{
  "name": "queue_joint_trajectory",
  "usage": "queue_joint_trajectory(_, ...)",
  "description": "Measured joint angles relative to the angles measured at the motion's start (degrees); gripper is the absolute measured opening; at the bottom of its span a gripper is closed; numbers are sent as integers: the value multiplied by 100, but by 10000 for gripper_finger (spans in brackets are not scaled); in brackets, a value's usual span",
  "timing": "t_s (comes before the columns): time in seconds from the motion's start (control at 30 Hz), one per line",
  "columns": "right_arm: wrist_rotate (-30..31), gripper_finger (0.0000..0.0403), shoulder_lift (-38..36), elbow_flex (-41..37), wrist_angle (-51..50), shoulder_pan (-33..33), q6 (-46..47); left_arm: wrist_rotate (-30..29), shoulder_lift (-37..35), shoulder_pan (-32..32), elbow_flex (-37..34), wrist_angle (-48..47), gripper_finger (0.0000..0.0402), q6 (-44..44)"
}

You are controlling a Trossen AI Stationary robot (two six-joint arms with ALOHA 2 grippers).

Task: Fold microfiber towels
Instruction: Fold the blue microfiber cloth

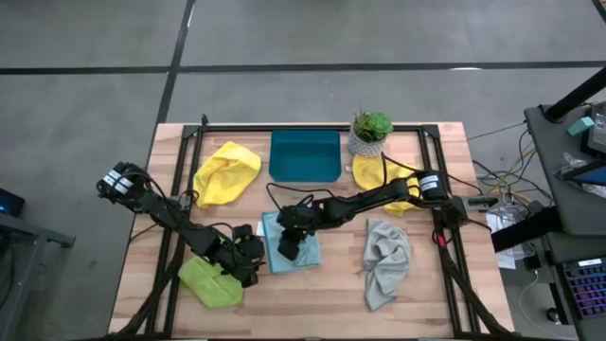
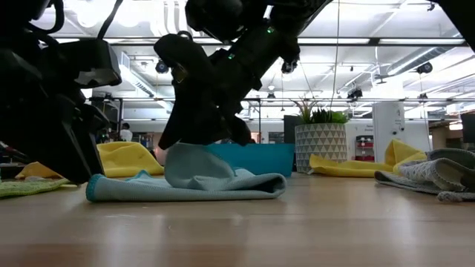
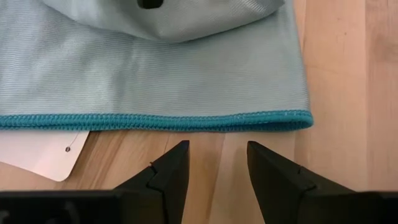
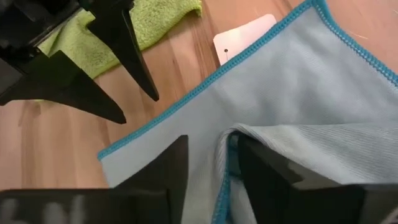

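- Right gripper (image 1: 295, 248) sits over the light blue towel (image 1: 284, 254), jaws part open around a raised fold.
- Left gripper (image 1: 248, 254), open and empty, waits at the towel's nine o'clock edge.

The table (image 1: 312, 298) is pale wooden planks, with a dark metal frame (image 1: 312, 127) running along its far edge and down both sides. It stands on a grey concrete floor (image 1: 85, 85) crossed by dark seam lines. Off the table's right edge sits a dark bench (image 1: 568, 142) loaded with cables and equipment, a keyboard (image 1: 585, 284) just below it. In the low view the room opens out behind the table: a high ceiling with exposed beams (image 2: 371, 43) and bright strip lights (image 2: 133, 18), white cabinets (image 2: 386, 122) and shelving along the back.
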Motion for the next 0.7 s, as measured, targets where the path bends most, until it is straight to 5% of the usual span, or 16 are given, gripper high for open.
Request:
queue_joint_trajectory(0.33,-6,202,-15,-2,-22,-26,-275,307,-30,0,101,-57,145,4)
queue_joint_trajectory(0.7,-7,210,-177,-4,-153,-26,-676,470,-426,-2,205,-79,145,7)
